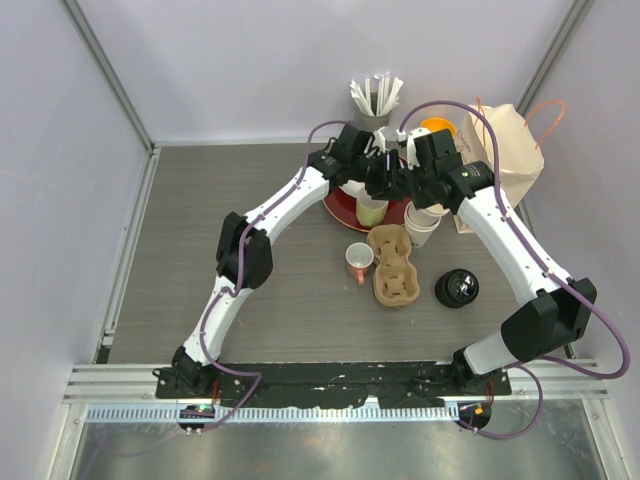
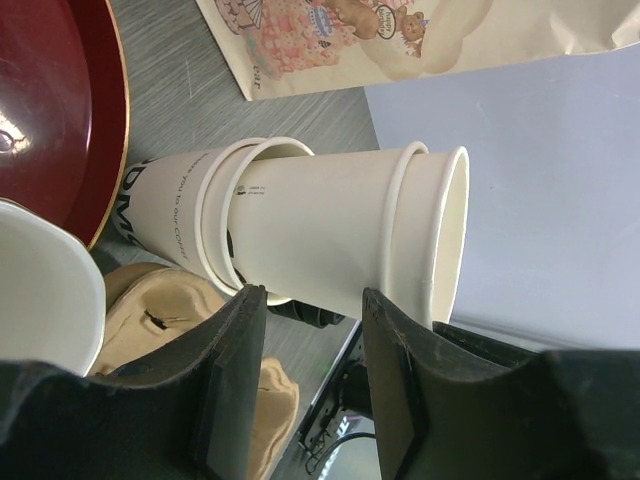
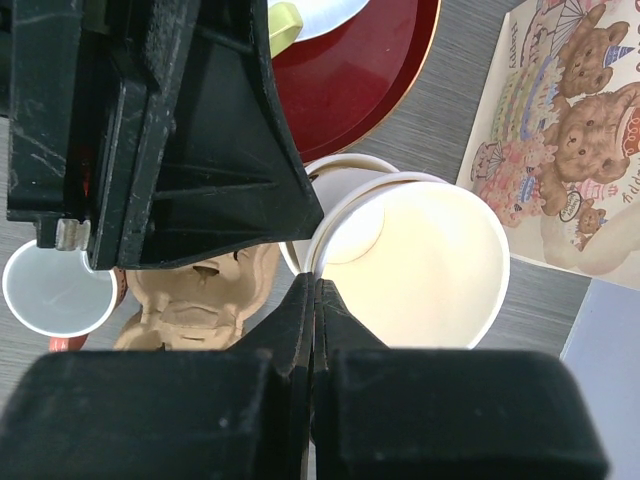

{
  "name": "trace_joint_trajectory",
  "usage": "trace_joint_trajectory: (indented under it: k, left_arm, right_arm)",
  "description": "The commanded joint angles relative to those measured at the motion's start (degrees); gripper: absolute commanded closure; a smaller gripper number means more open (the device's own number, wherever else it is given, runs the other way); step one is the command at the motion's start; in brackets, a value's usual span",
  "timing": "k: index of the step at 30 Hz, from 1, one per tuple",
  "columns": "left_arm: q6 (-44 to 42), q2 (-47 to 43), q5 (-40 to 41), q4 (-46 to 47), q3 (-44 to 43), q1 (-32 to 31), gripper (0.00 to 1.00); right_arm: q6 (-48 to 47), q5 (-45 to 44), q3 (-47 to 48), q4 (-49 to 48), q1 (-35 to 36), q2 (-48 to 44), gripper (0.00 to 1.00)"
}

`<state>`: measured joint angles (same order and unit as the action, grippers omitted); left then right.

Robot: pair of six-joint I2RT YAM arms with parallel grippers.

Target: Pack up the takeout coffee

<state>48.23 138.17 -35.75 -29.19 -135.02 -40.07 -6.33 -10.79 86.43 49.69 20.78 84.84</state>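
Observation:
Several cream-white paper cups stand nested in a stack [image 1: 424, 222] without lids, right of the red plate. My right gripper [image 3: 318, 285] is shut on the rim of the top cup [image 3: 420, 260], one finger inside and one outside. My left gripper [image 2: 315, 300] is open, its fingers both on one side of that top cup [image 2: 330, 225], just above the lower cup [image 2: 170, 215]. Both grippers meet over the stack in the top view, left [image 1: 392, 183] and right [image 1: 415, 198]. A black lid [image 1: 457, 288] lies on the table, front right.
A brown pulp cup carrier [image 1: 392, 265] lies in front of the stack. A pink mug with white inside [image 1: 358, 260] stands to the carrier's left. A red plate [image 1: 340, 207] holds a pale green mug [image 1: 372, 211]. A bear-printed paper bag [image 1: 510, 150] and a straw holder [image 1: 375, 100] stand behind.

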Motion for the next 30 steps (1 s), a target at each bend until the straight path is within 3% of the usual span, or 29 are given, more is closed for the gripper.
trace_joint_trajectory:
  k: [1, 12, 17, 30]
  left_arm:
    - [-0.2, -4.9, -2.0, 1.2, -0.7, -0.4, 0.53]
    - [-4.6, -6.6, 0.3, -1.0, -1.7, -0.4, 0.53]
    - [-6.0, -6.7, 0.2, -0.9, -2.1, -1.8, 0.48]
    - [-3.0, -3.7, -0.8, 0.6, -1.4, -2.3, 0.49]
  right_arm:
    - [-0.9, 0.1, -0.1, -2.2, 0.0, -2.7, 0.99]
    - [-0.8, 0.1, -0.3, -2.4, 0.0, -2.7, 0.99]
    - [-0.7, 0.4, -0.4, -2.4, 0.1, -2.7, 0.99]
    - [-1.1, 2.4, -1.6, -3.2, 0.0, -4.5, 0.99]
